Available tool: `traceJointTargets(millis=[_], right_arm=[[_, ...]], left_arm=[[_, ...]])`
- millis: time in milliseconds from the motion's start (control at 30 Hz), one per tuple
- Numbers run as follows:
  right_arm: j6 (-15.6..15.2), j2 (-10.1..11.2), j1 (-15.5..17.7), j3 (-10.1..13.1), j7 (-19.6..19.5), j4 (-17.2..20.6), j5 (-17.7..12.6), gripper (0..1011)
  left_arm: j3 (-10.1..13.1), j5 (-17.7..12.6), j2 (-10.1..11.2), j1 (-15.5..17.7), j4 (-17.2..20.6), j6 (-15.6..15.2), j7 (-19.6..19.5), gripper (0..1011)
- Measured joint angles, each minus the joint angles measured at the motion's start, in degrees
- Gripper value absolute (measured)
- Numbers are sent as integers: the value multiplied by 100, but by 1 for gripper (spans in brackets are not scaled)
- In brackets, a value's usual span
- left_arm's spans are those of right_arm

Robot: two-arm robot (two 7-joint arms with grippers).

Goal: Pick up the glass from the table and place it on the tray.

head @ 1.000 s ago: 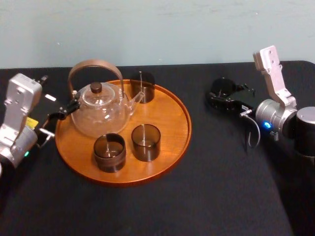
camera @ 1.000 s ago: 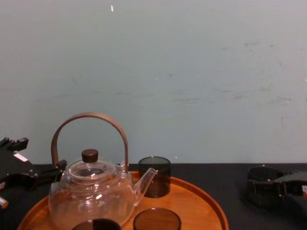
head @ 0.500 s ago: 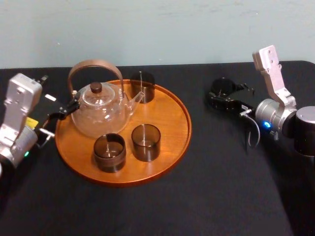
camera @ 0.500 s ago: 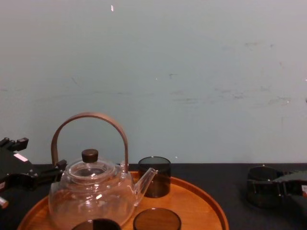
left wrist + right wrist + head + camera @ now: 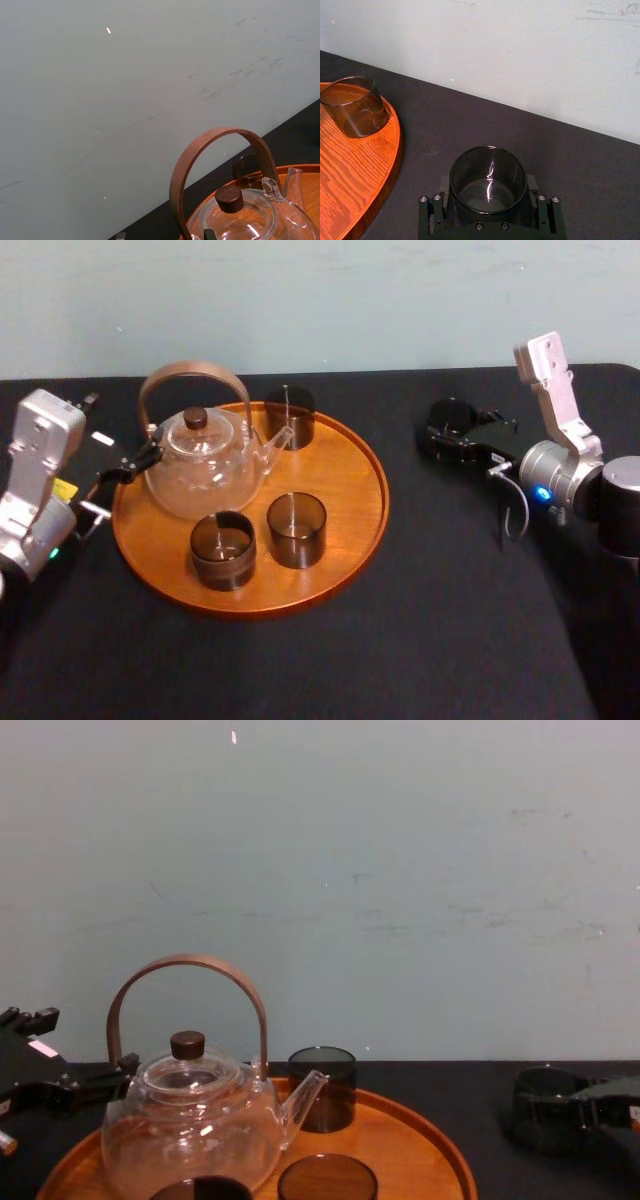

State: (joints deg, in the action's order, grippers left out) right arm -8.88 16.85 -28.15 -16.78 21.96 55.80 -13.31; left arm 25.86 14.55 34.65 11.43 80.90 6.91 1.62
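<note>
Right tool (image 5: 488, 194), mine: pinching dark smoked cylindrical glass (image 5: 487, 170). Glass upright on matte black counter (image 5: 450, 590), well right of round orange-brown wooden tray (image 5: 350, 490). Left tool (image 5: 110, 490), mine: parked beside tray's left rim.

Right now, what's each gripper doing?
Left gripper: open, beside the tray, holding nothing.
Right gripper: shut on the glass, on the table.

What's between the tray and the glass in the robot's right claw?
Nothing but bare black table. The head view shows that strip between the tray and the glass in the right gripper; the right wrist view agrees.
</note>
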Motion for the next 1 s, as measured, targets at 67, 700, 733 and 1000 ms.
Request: traceJointTargets(millis=[67, 700, 733, 1000], right_arm=[[0, 0, 1, 0, 0, 2, -1, 889], [-2, 0, 2, 0, 0, 3, -7, 889], [-2, 1, 2, 0, 0, 3, -7, 889], [-2, 1, 2, 0, 0, 3, -7, 889]], left_arm=[[0, 0, 0, 0, 0, 0, 0, 1010], [0, 0, 0, 0, 0, 0, 0, 1009], [0, 0, 0, 0, 0, 0, 0, 1010], [0, 0, 0, 0, 0, 0, 0, 1009]])
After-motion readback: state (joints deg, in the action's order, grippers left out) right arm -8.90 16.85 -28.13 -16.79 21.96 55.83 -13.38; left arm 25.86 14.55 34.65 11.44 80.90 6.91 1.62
